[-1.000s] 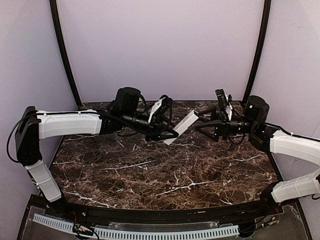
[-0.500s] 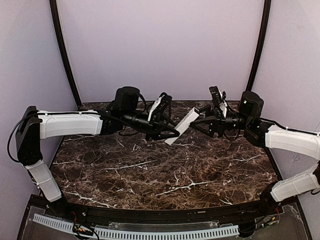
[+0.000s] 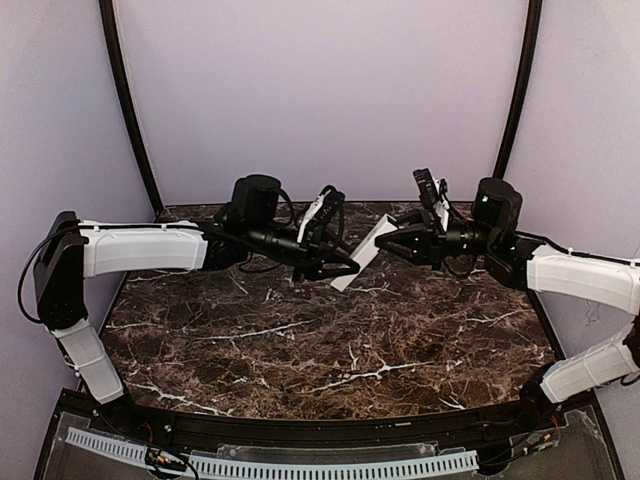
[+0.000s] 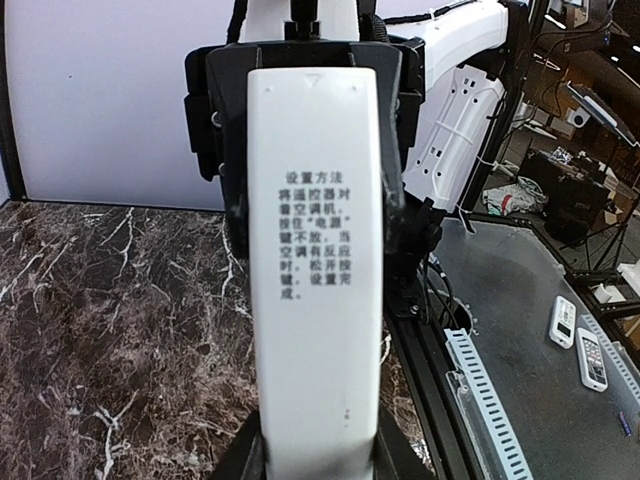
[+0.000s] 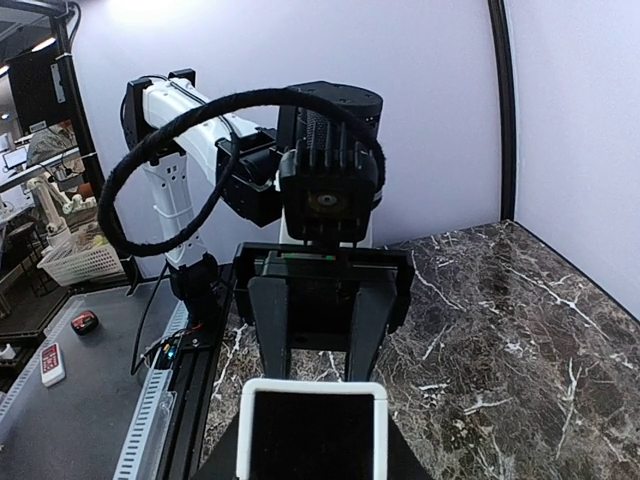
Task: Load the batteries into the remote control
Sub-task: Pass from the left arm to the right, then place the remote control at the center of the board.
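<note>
The remote control (image 3: 362,253) hangs above the back of the marble table (image 3: 300,350), tilted, held at both ends. My left gripper (image 3: 340,266) is shut on its lower end. The left wrist view shows its white back with printed text (image 4: 315,270), my left gripper (image 4: 318,466) clamping its near end. My right gripper (image 3: 386,246) is shut on the upper end. In the right wrist view that end shows as a dark face with a white rim (image 5: 312,432), between the jaws of my right gripper (image 5: 312,472). The batteries are out of view.
Purple walls and two black posts (image 3: 125,110) close in the table at the back and sides. A slotted white cable tray (image 3: 300,465) runs along the near edge. Two other small remotes (image 4: 563,320) lie on a bench beyond the table.
My right arm has reached left to the remote's upper end and its jaws have closed on it. The left arm has held the remote nearly still.
</note>
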`<state>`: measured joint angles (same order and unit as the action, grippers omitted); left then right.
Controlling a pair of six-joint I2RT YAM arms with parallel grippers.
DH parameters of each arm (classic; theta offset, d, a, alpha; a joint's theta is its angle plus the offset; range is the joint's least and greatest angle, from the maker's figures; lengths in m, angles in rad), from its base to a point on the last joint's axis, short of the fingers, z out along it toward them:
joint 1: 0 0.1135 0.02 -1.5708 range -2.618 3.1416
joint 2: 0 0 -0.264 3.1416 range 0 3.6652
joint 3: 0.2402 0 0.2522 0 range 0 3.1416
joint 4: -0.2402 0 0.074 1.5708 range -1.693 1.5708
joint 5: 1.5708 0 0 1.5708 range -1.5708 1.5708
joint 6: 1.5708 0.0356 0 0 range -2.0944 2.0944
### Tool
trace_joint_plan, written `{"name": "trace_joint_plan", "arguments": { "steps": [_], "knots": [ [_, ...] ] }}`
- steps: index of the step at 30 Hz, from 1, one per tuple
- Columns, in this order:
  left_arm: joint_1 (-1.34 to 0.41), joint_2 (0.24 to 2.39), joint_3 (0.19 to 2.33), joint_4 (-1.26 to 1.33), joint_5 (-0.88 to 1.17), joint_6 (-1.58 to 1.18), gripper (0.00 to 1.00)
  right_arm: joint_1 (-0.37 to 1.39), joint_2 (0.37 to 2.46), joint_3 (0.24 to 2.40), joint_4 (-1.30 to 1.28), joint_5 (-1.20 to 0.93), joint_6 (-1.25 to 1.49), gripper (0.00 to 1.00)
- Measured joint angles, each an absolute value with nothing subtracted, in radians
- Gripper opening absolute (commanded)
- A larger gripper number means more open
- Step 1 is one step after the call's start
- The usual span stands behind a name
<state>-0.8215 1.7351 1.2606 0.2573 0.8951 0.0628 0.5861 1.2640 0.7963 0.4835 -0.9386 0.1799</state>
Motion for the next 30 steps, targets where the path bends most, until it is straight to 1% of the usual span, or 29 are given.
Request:
{"name": "trace_joint_plan", "arguments": {
  "steps": [1, 2, 3, 4, 6, 8, 10, 13, 17, 21, 23, 30],
  "knots": [
    [-0.822, 1.735, 1.260, 0.257, 0.894, 0.062, 0.40, 0.586, 1.265, 0.800, 0.477, -0.939, 0.178, 0.04],
    [-0.821, 1.735, 1.260, 0.257, 0.892, 0.060, 0.44, 0.586, 1.266, 0.804, 0.470, -0.939, 0.178, 0.03],
    [-0.821, 1.735, 1.260, 0.258, 0.891, 0.065, 0.51, 0.586, 1.268, 0.808, 0.464, -0.939, 0.178, 0.02],
    [-0.822, 1.735, 1.260, 0.262, 0.884, 0.062, 0.55, 0.587, 1.269, 0.810, 0.460, -0.943, 0.179, 0.01],
    [-0.823, 1.735, 1.260, 0.262, 0.867, 0.059, 0.74, 0.589, 1.270, 0.812, 0.440, -0.944, 0.178, 0.00],
    [-0.823, 1.735, 1.260, 0.257, 0.838, 0.055, 0.82, 0.589, 1.270, 0.819, 0.406, -0.941, 0.170, 0.00],
    [-0.823, 1.734, 1.260, 0.243, 0.800, 0.054, 0.86, 0.589, 1.270, 0.827, 0.371, -0.925, 0.156, 0.00],
    [-0.817, 1.721, 1.253, 0.193, 0.722, 0.060, 0.87, 0.589, 1.269, 0.840, 0.317, -0.898, 0.130, 0.00],
    [-0.788, 1.665, 1.214, 0.115, 0.627, 0.076, 0.87, 0.589, 1.269, 0.856, 0.252, -0.873, 0.094, 0.00],
    [-0.764, 1.638, 1.201, 0.022, 0.560, 0.102, 0.83, 0.590, 1.267, 0.869, 0.208, -0.859, 0.075, 0.00],
    [-0.759, 1.643, 1.200, -0.027, 0.544, 0.115, 0.80, 0.589, 1.267, 0.882, 0.193, -0.860, 0.068, 0.00],
    [-0.762, 1.707, 1.188, -0.091, 0.585, 0.115, 0.78, 0.590, 1.267, 0.923, 0.176, -0.895, 0.059, 0.00]
  ]
}}
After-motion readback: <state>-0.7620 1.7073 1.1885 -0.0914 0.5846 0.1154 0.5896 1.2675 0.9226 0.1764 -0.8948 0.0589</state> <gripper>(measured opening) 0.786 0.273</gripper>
